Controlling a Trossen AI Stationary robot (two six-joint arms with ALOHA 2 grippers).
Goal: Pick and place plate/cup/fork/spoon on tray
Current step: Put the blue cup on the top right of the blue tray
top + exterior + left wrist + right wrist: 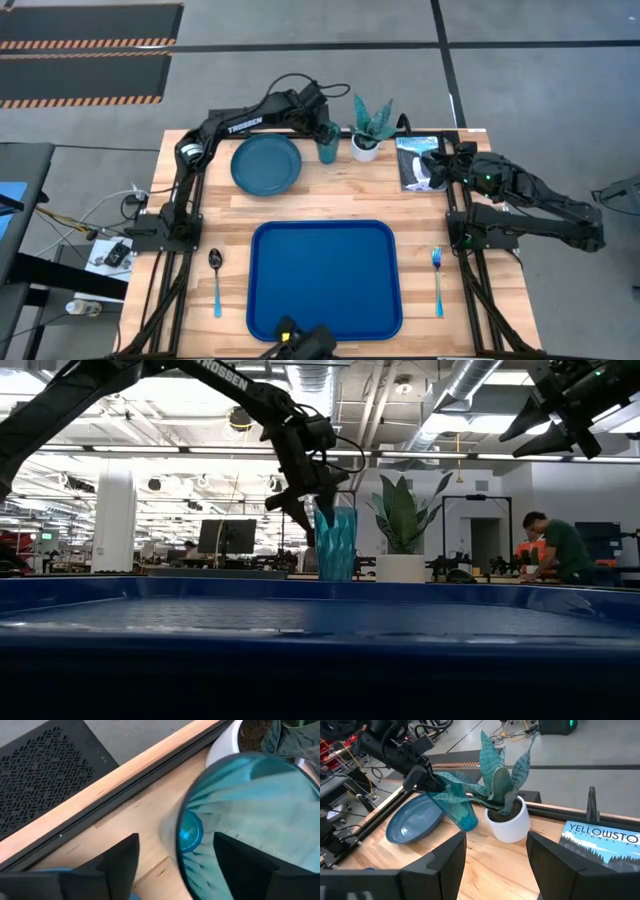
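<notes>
Light-blue-handled spoon with dark round bowl [216,277] lies on the wood table [420,205] just left of the large bright blue rectangular plastic tray [325,279], not touching it. Round teal-blue plate [266,163] sits near the table's back edge, left of centre. Left gripper [327,131] is over the translucent teal-green ribbed cup [327,150] just right of the plate; one finger in, one out at the rim, whether they pinch it I cannot tell. White pot with spiky green plant [367,140] stands beside the cup, then a Yellowstone booklet [417,162]. Right gripper [436,166] hovers over the booklet, fingers spread, empty. Blue-handled fork [437,280] lies right of the tray, apart.
</notes>
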